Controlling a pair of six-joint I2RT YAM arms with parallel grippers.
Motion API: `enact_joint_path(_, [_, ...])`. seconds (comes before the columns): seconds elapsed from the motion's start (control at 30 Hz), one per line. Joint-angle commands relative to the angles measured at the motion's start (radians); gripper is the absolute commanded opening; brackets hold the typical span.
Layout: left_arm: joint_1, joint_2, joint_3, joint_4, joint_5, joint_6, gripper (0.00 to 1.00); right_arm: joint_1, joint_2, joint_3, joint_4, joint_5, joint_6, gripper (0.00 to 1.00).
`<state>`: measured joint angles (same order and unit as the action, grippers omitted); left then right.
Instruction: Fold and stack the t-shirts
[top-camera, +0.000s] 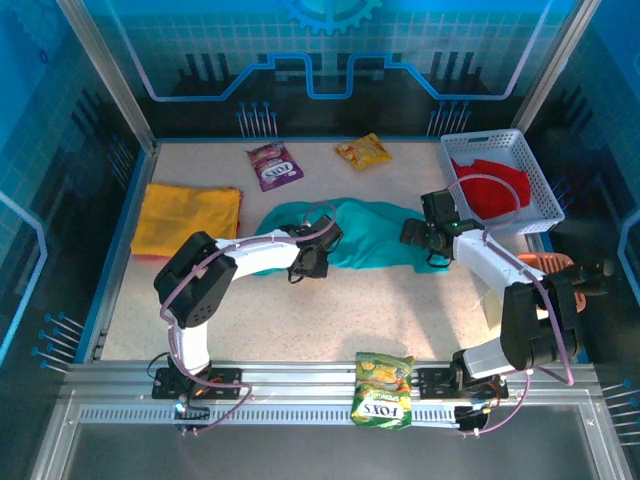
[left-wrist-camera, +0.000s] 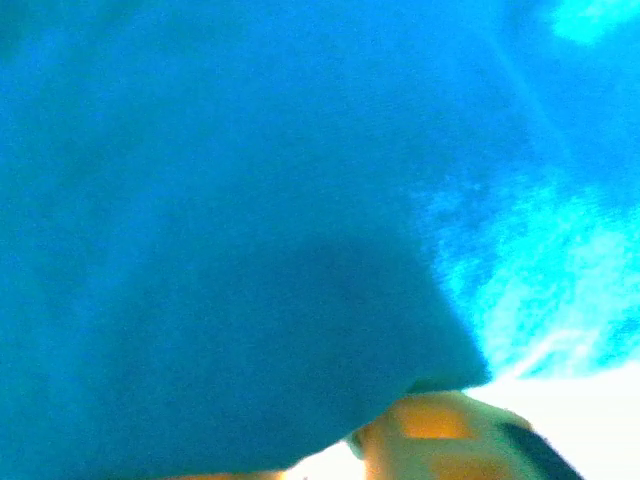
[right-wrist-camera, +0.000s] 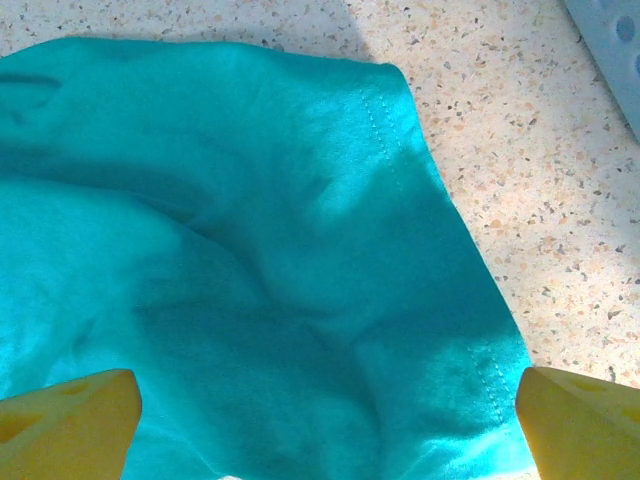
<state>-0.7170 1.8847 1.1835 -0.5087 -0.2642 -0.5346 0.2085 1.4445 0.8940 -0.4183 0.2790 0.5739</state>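
The yellow shirt (top-camera: 187, 218) lies folded; the teal shirt (top-camera: 365, 238) is rumpled, the red shirt (top-camera: 492, 185) sits in the basket (top-camera: 540, 205) (no stack yet); the right gripper (right-wrist-camera: 325, 420) gapes wide, the left gripper (top-camera: 308, 262) is nearly closed

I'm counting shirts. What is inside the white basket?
A red t-shirt lies bunched inside the white basket, covering most of its floor. Whether anything is under the red cloth cannot be seen, because it is covered.

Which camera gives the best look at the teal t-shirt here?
Top external: the whole teal t-shirt shows, lying crumpled. Left wrist gives blurred close-up cloth; right wrist gives a stitched hem corner, sharp but partial.
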Motion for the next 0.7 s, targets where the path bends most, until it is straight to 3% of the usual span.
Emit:
enact_joint_path(0.0, [0.007,0.001,0.031,-0.043,-0.043,0.037,0.09,-0.012,-0.004,-0.004,-0.007,-0.006,0.011,0.97])
enact_joint_path(0.07, [0.005,-0.024,0.049,-0.099,-0.047,0.083,0.02,-0.014,-0.004,-0.007,-0.001,-0.011,0.015,0.97])
enact_joint_path(0.37, [-0.035,-0.307,0.028,-0.517,-0.051,0.228,0.00,-0.021,0.039,-0.007,0.022,-0.021,0.020,0.96])
enact_joint_path(0.53, [-0.122,-0.393,0.036,-0.754,0.004,0.225,0.03,-0.020,0.075,0.005,0.034,-0.043,0.035,0.96])
enact_joint_path(0.67, [-0.217,-0.409,-0.017,-0.844,0.073,0.181,0.05,-0.022,0.077,0.015,0.028,-0.032,0.028,0.96])
